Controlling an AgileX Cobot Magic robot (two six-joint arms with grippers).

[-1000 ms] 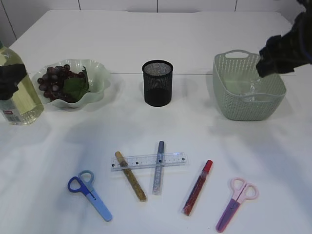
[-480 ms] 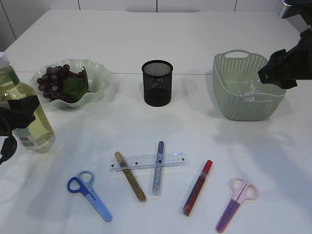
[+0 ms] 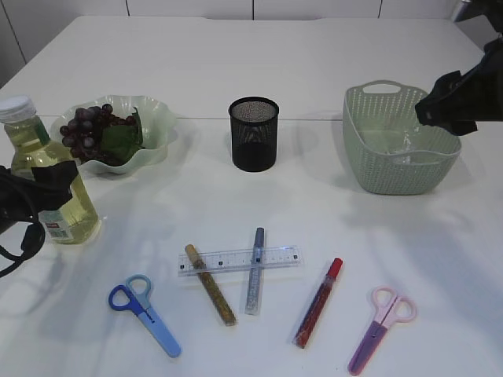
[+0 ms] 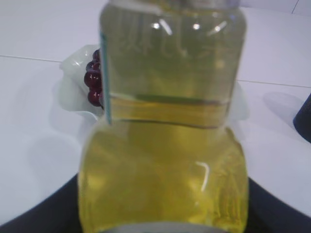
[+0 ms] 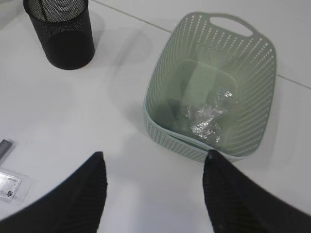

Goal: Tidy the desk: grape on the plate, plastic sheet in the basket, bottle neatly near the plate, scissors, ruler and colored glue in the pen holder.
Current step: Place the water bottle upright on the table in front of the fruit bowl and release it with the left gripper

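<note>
My left gripper (image 3: 35,196) is shut on the bottle (image 3: 49,177) of yellow liquid, upright at the table's left, in front of the plate (image 3: 157,118) holding the grapes (image 3: 90,129). The bottle fills the left wrist view (image 4: 165,145). My right gripper (image 3: 448,102) is open and empty above the green basket (image 3: 369,169), where the crumpled plastic sheet (image 5: 209,119) lies. The black mesh pen holder (image 3: 254,133) stands mid-table. In front lie the clear ruler (image 3: 236,259), three glue tubes, gold (image 3: 210,294), silver (image 3: 255,271) and red (image 3: 318,302), and blue scissors (image 3: 145,314) and pink scissors (image 3: 380,327).
The basket (image 5: 160,92) and pen holder (image 5: 60,31) also show in the right wrist view. The plate's edge and grapes (image 4: 92,80) show behind the bottle in the left wrist view. Bare white table lies between the pen holder and the front items.
My left gripper has lowered the bottle at the table's left edge. My right gripper has stayed above the basket.
</note>
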